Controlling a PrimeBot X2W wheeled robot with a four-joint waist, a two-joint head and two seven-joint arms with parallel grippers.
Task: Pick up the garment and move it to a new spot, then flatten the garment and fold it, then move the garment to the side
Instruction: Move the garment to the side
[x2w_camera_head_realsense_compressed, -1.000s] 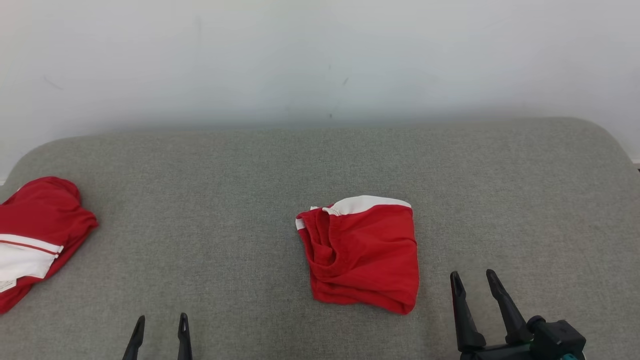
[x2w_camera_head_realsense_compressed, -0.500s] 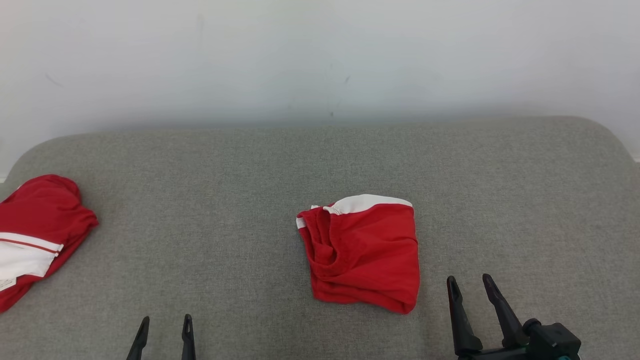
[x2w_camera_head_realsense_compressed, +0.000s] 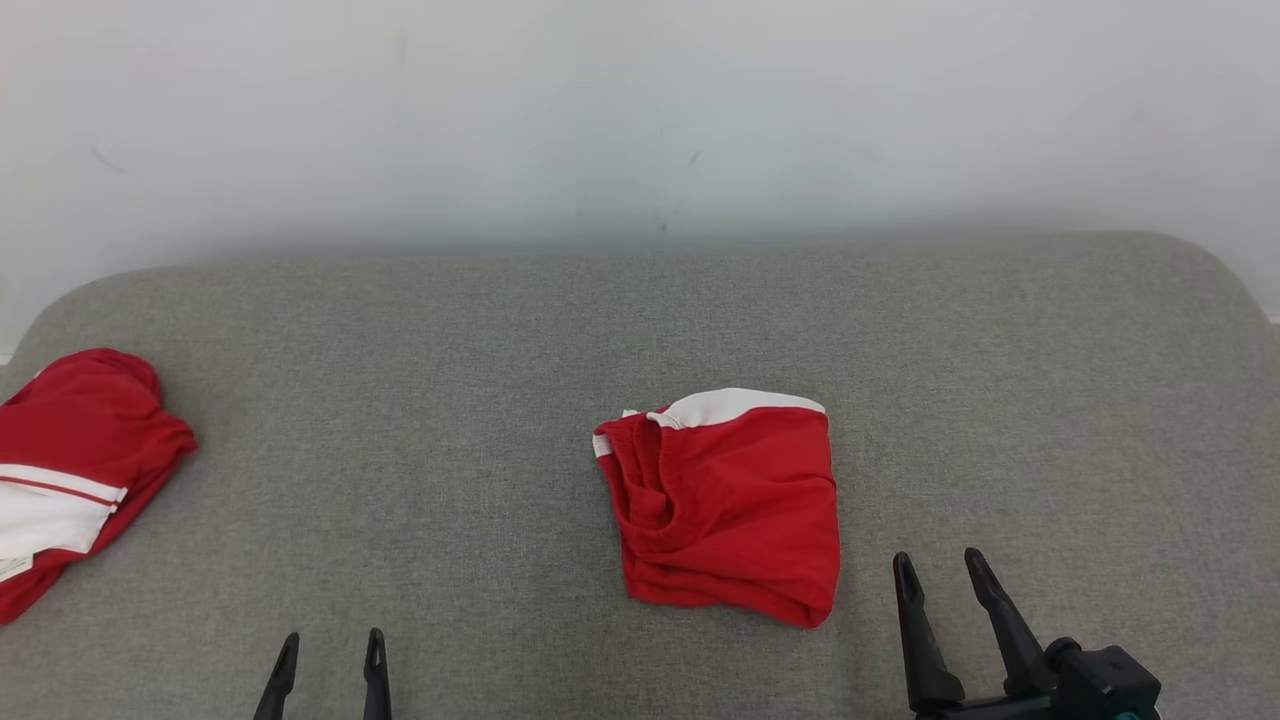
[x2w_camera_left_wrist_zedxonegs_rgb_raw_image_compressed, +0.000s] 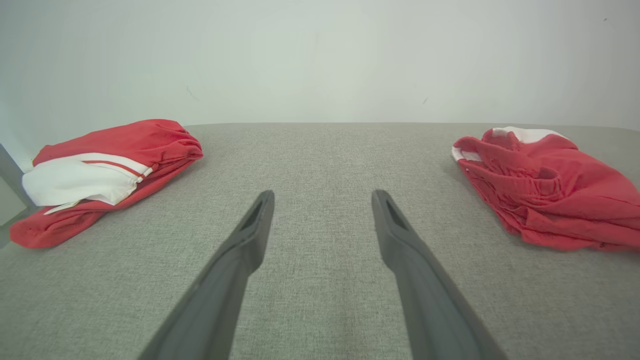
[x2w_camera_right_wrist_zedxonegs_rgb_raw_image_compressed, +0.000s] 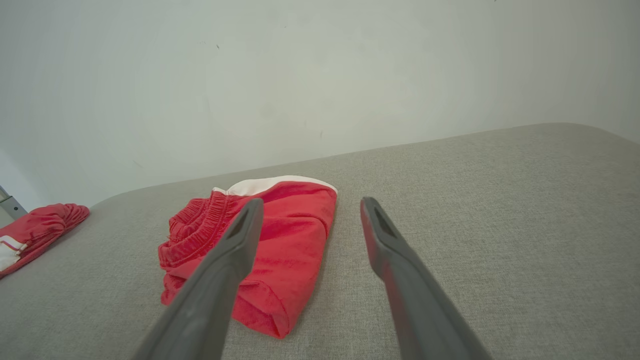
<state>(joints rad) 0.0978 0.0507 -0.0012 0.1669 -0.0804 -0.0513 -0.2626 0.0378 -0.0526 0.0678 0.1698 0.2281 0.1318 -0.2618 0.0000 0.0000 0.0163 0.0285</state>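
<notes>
Near the cushion (x2w_camera_head_realsense_compressed: 450, 400) centre, the folded garment (x2w_camera_head_realsense_compressed: 725, 510) is laid; left gripper (x2w_camera_head_realsense_compressed: 332, 640) (seven o'clock) and right gripper (x2w_camera_head_realsense_compressed: 938, 560) (five) are held spread-jawed, presumably for shifting it aside.

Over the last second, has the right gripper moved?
Yes, slightly: against the middle garment, which stayed put, the right gripper slid down and a little left in the head view.
</notes>
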